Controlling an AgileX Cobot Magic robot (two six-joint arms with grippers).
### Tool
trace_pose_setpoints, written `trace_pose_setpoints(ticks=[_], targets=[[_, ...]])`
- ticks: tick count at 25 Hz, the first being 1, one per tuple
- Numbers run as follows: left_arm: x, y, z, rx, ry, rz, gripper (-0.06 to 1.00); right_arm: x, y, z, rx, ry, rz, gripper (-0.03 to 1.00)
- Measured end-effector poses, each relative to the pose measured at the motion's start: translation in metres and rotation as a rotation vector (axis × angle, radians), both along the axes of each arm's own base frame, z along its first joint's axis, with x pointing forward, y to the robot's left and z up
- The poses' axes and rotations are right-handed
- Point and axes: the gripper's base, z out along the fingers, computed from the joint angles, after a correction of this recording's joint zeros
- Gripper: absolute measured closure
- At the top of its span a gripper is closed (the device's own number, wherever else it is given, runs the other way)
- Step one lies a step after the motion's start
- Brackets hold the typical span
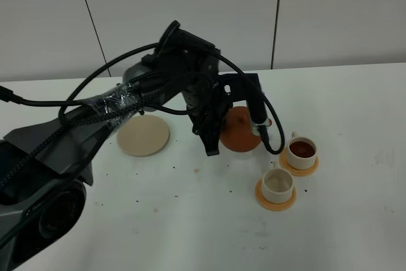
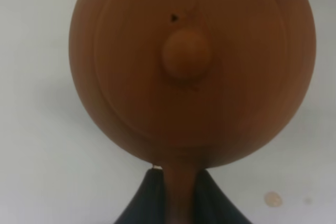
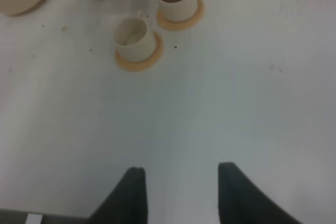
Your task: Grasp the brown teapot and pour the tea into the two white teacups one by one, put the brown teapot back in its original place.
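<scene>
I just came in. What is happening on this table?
The left gripper holds the brown teapot by its handle, close to two white teacups and off its beige saucer. The farther teacup has tea in it; the nearer teacup looks empty. The right gripper is open, holding nothing.

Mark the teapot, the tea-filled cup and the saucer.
brown teapot (image 2: 186,56), left wrist view, lid knob.
tea-filled teacup (image 1: 301,161), exterior high view, front wall.
cream saucer (image 1: 144,136), exterior high view, bare middle.
</scene>
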Motion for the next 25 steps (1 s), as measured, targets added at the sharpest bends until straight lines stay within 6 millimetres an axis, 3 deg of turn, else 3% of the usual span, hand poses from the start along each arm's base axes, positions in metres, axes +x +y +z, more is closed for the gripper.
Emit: trace_pose_setpoints(ticks=[9,25], targets=[[0.0037,0.0096,-0.0011,-0.005,0.044,-0.135,0.78,0.0000,0.0000,0.0000,0.000,0.000,0.000,0.65],[-0.0012,0.0058,-0.0070,-0.006,0.093,-0.157,0.78,0.0000,0.0000,0.0000,0.000,0.000,0.000,0.65]])
